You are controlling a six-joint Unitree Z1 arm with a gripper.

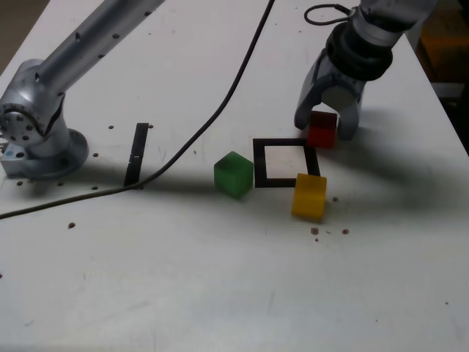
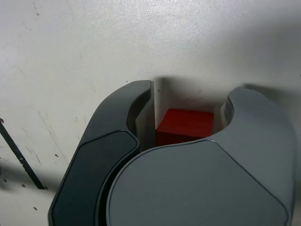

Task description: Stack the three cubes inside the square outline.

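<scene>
Hand [image 1: 324, 129], one: its two jaws are standing apart on either side of the red cube [image 1: 322, 137]; whether they are pinching it, the views are leaving unclear.
Cubes, three, one of each colour, clock directions reading from the centre of the square outline [image 1: 261, 165] in the exterior view.
Red, one: sitting between the jaws, between one and two o'clock, near the outline's corner.
Yellow cube [image 1: 309, 196], one: lying towards five o'clock, overlapping the outline's near corner in that view.
Green cube [image 1: 234, 174], one: resting between eight and nine o'clock, just beside the frame.
Square outline, one: black border, white centre, lying flat on the table [image 1: 146, 279]. No stack is standing inside it.
Black strip [image 1: 136, 155], one: lying at nine o'clock, well apart from the outline.
Arm base [image 1: 47, 154], one: standing at nine o'clock, beyond the strip.
Dark cable [image 1: 220, 110], one long run: passing between strip and green cube, crossing the strip's lower end.
</scene>
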